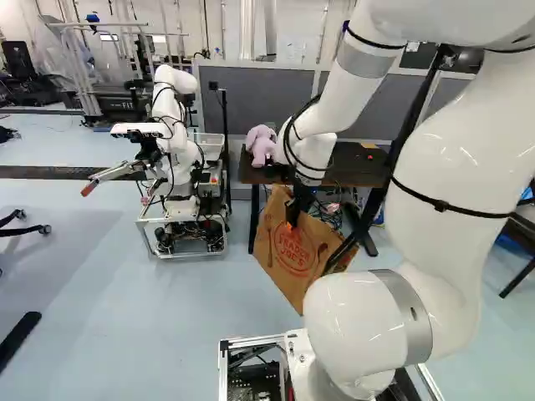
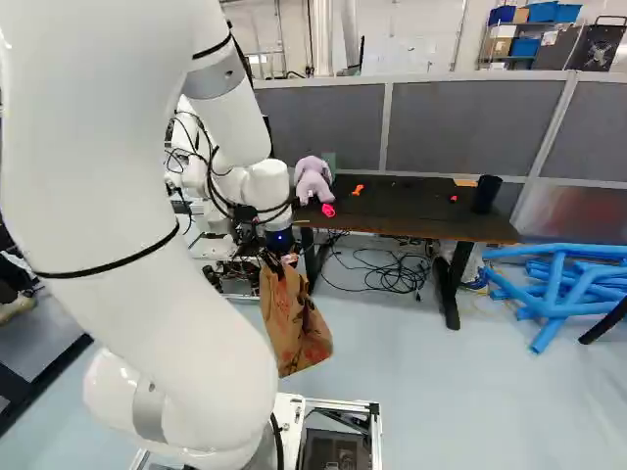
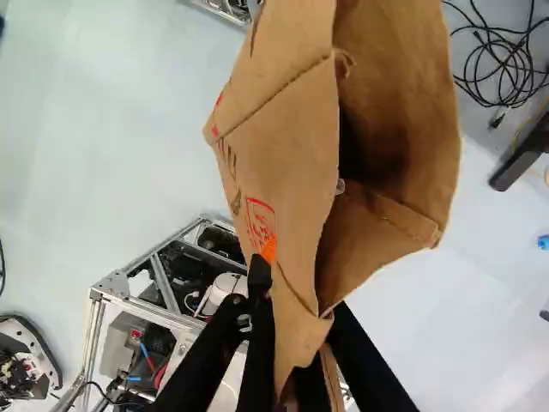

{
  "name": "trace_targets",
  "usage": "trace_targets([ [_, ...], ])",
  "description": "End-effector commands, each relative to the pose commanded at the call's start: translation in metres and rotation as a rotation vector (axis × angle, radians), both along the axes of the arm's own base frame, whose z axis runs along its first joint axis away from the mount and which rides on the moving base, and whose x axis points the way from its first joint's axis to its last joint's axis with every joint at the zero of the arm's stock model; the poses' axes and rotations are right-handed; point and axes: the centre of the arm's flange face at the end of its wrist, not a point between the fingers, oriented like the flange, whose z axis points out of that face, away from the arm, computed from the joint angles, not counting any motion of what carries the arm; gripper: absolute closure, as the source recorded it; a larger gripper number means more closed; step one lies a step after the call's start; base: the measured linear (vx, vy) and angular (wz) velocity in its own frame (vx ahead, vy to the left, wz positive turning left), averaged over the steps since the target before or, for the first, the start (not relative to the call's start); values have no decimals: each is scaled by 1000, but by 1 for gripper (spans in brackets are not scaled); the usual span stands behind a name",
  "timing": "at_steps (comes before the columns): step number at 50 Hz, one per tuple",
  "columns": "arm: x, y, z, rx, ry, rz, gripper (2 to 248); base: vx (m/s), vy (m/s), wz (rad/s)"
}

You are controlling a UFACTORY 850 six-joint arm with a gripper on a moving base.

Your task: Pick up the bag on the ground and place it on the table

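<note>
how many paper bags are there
1. The paper bag hangs from the gripper, pinched between its fingers, nearer than the table. Others could be hidden behind my arm.

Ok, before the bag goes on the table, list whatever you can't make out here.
- Contents of the bag: wrist view, its folds and the shadow inside hide them.
- One fingertip of the gripper: wrist view, behind the bag's paper.
- Inside of the black container: right base view, hidden by its own wall.
- Small orange thing on the table: right base view, too small to name.
- Far ends of some blue tubes: cut off by the right base view's right edge.
</note>
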Motion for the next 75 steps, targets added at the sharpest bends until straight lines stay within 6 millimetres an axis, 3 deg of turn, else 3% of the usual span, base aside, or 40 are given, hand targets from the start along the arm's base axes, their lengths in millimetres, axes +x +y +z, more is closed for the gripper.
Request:
trace_targets([
  [75, -9, -33, 103, -57, -121, 15, 224, 0, 0, 0],
])
